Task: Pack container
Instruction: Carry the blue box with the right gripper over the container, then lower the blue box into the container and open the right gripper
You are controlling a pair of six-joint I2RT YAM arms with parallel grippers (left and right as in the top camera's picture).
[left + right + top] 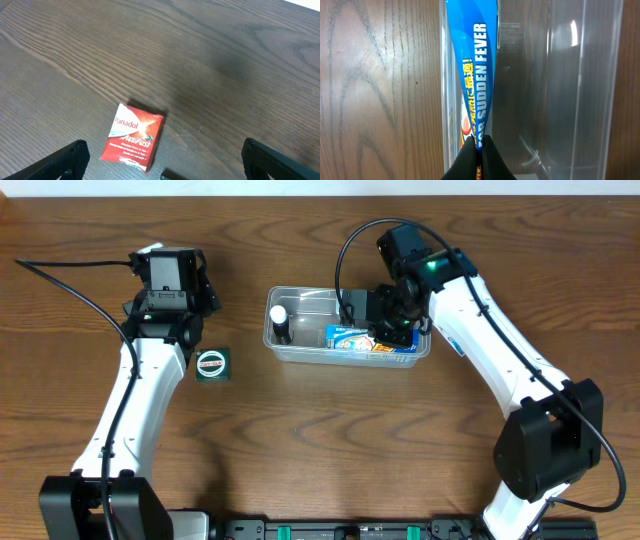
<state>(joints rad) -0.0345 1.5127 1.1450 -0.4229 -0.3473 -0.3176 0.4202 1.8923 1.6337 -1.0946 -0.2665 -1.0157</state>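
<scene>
— Gripping anything, the right gripper?
— Yes, it's pinched tight on a thin blue carton printed "FOR SUDDEN FEVER". The carton is inside the clear rectangular plastic container, which sits mid-table between both arms.
— And the left gripper?
— Spread wide and empty, above a red Panadol box on the brown wooden table.

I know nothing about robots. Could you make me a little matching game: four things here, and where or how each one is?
Things:
1 Panadol box
2 blue packet
3 bottle
4 left gripper

States:
a upright at the tub's left end, untouched
b open, empty
c lying flat on the table
d pinched by the right gripper

Pairs: 1-c, 2-d, 3-a, 4-b
</scene>
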